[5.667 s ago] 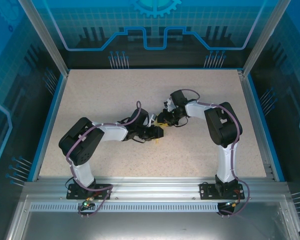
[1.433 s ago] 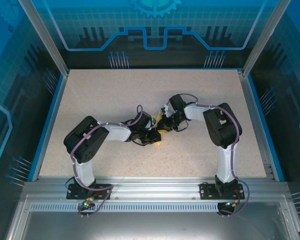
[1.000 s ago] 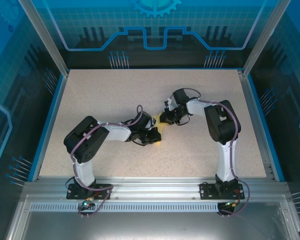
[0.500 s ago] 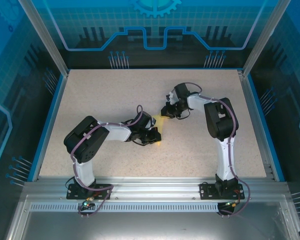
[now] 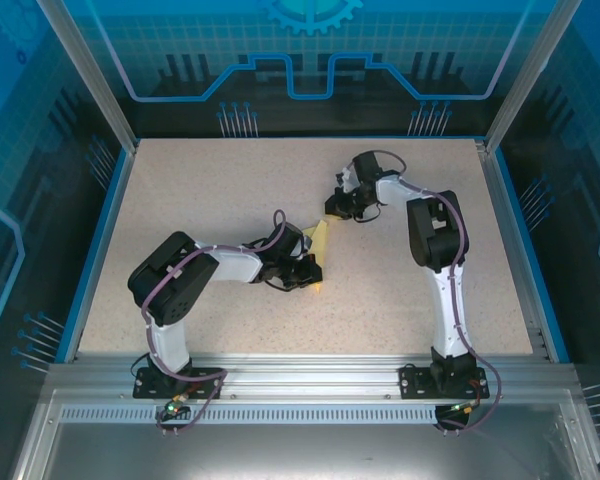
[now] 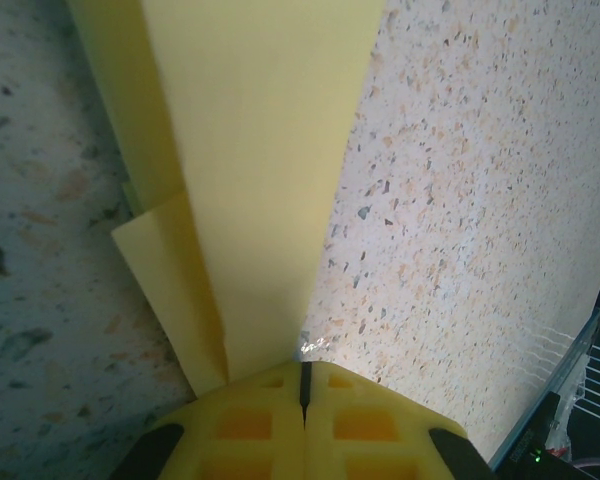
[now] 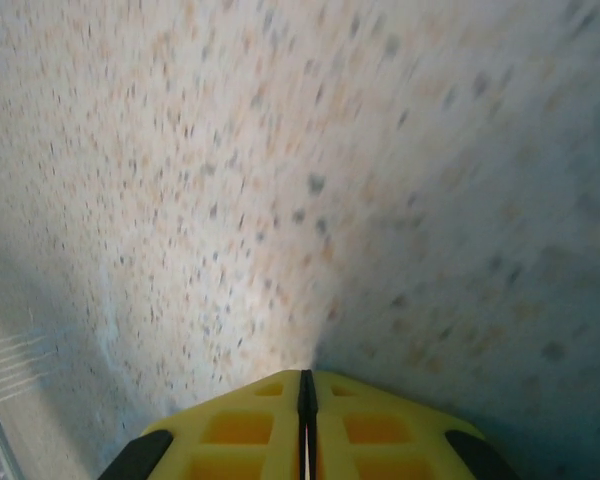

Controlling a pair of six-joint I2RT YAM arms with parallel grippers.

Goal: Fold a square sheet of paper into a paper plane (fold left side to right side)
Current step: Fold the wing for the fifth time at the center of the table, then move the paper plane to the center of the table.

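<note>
Left pincer [image 6: 303, 365] shut tight, tips bearing on the narrow near end of the folded yellow paper [image 6: 260, 150], likely pinning it so the creases hold; paper lies mid-table [image 5: 180, 200], running toward 12 o'clock; right pincer [image 7: 306, 375] closed, empty, apart at 1 o'clock.

Paper [image 5: 320, 236] on table [image 5: 200, 190], between left gripper [image 6: 303, 388] and right gripper [image 7: 306, 385].
</note>
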